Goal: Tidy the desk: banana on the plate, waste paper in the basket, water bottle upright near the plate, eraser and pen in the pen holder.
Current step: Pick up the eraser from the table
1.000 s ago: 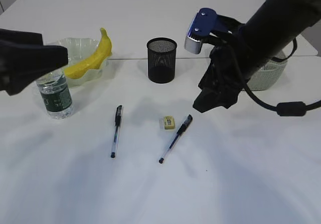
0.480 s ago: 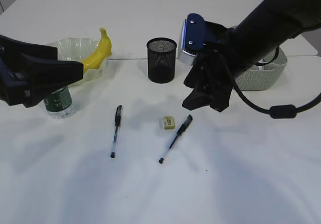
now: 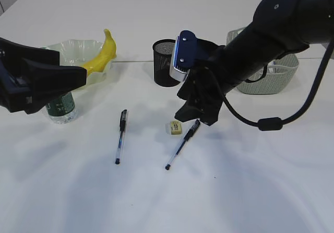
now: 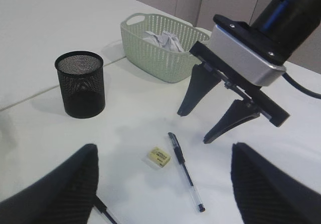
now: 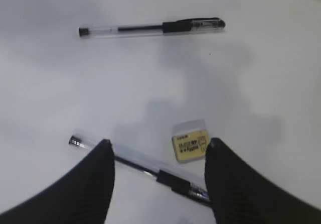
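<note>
white desk (image 3: 250, 191): banana (image 3: 99, 58) plated, paper (image 4: 163, 38) binned, bottle (image 3: 60, 107) upright; eraser (image 3: 174, 127) and pens (two) remain, right gripper (image 3: 194, 117) spread empty just above eraser; left gripper (image 4: 163, 184) released.

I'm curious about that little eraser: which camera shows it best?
The right wrist view: the eraser is close, its label visible. The exterior view and left wrist view show it small.

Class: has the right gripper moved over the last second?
Yes. The right gripper has come down and to the left in the exterior view, away from the basket, and now hangs open just above the eraser.
</note>
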Robot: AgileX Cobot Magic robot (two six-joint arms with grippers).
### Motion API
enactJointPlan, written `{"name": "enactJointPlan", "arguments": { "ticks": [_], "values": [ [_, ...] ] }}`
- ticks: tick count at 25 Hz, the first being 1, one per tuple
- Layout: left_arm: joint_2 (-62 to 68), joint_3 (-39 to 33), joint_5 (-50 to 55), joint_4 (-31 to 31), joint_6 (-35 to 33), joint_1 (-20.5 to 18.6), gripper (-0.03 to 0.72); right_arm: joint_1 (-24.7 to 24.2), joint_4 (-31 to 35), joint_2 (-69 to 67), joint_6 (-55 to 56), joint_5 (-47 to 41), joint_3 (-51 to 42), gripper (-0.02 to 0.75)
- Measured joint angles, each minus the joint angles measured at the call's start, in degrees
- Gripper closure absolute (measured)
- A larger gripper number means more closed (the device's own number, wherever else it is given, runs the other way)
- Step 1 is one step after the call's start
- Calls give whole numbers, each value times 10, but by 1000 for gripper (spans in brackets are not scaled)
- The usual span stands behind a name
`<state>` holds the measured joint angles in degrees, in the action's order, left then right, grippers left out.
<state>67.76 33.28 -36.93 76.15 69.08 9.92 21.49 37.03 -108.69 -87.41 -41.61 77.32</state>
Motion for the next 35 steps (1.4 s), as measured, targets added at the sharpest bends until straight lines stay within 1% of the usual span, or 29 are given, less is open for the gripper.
{"name": "enactJointPlan", "arguments": {
  "ticks": [4,7,11,15,20,26,29,35],
  "values": [
    [4,0,3,2,0,0,98,0,68,-18,50,28,2,309],
    [4,0,5,2,0,0,98,0,100,-27,98,44,2,309],
    [4,0,14,3,0,0,98,8,111,-29,184,64,2,309],
    [4,0,18,3,0,0,104,29,110,-29,289,94,2,309],
    [5,0,19,3,0,0,109,48,65,-29,437,116,2,309],
    [5,0,19,3,0,0,110,50,-44,-40,624,117,2,323],
    [5,0,19,3,0,0,111,50,-67,-62,668,118,3,326],
    [5,0,19,6,0,0,112,51,-78,-95,692,118,37,329]
  ]
}}
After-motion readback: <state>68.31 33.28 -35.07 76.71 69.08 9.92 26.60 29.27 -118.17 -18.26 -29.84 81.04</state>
